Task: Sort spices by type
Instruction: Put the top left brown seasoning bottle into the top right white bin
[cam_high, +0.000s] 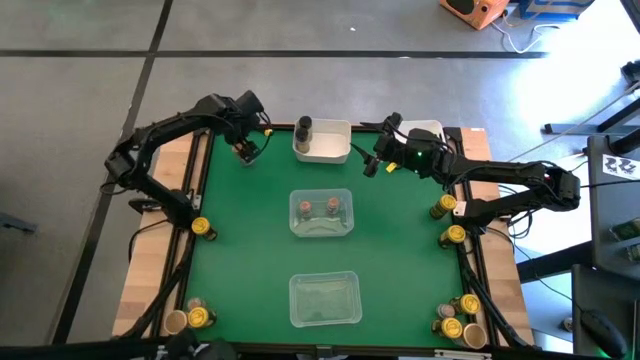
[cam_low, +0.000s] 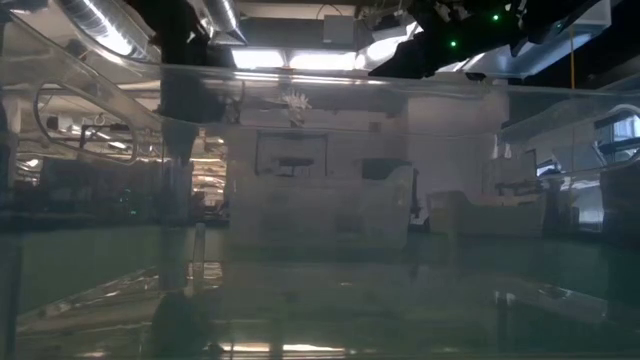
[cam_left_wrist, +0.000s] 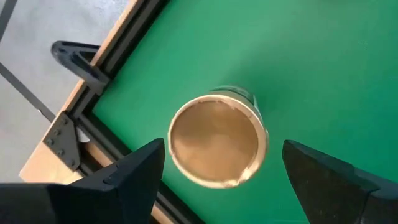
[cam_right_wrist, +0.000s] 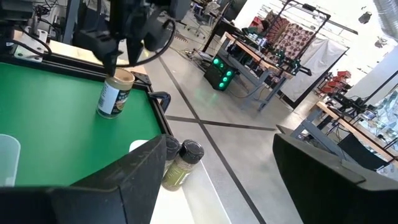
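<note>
A tan-lidded spice jar (cam_left_wrist: 217, 140) stands on the green mat by the table's far-left corner (cam_high: 243, 152); the right wrist view shows it too (cam_right_wrist: 114, 94). My left gripper (cam_left_wrist: 224, 152) hangs open right above it, one finger on either side of the lid, neither touching. My right gripper (cam_right_wrist: 217, 165) is open and holds nothing; it hovers over the far middle of the table (cam_high: 372, 165), beside a white bin (cam_high: 335, 150). Dark grey-lidded jars (cam_right_wrist: 183, 163) sit in that bin. Two reddish-brown-topped jars (cam_high: 320, 207) stand in the middle clear tray (cam_high: 345, 228).
A second clear tray (cam_high: 323, 318) lies near the front edge, and a second white bin (cam_high: 428, 128) sits at the far right. Yellow-lidded jars stand along the left edge (cam_high: 200, 228), right edge (cam_high: 450, 220) and both near corners (cam_high: 195, 317) (cam_high: 460, 315). The low view looks through a clear tray wall.
</note>
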